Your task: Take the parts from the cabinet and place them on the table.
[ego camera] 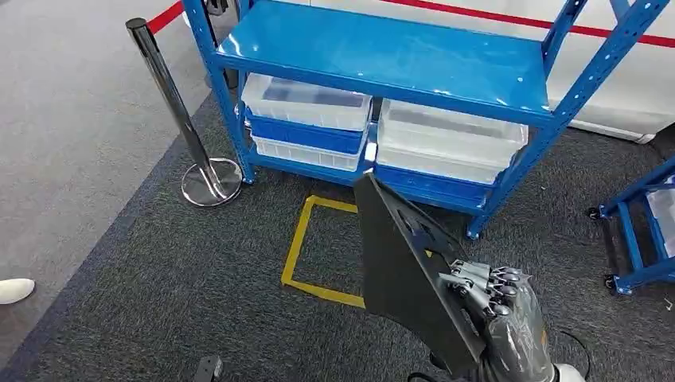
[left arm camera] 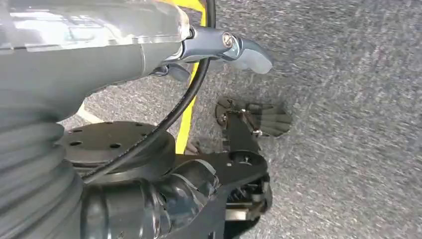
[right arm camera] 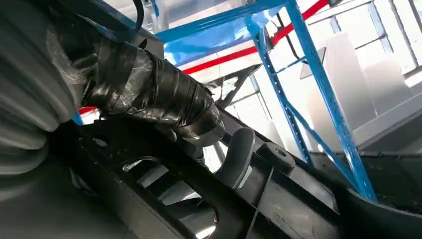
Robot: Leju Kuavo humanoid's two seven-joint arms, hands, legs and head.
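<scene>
The right hand (ego camera: 485,296) grips a flat black panel part (ego camera: 402,270) by its lower edge, fingers (ego camera: 470,280) wrapped over the rim, in front of the blue cabinet (ego camera: 382,56). It looks stiff, light and smooth; a grip nearer mid-edge would likely curb tilting. Left hand (left arm camera: 219,47): finger state unclear.

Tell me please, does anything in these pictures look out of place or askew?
Nothing looks spilled or broken. The right hand grips a flat black part, which is tilted steeply, one corner pointing up toward the blue shelf rack. The bins sit squarely on its lower shelf.
</scene>
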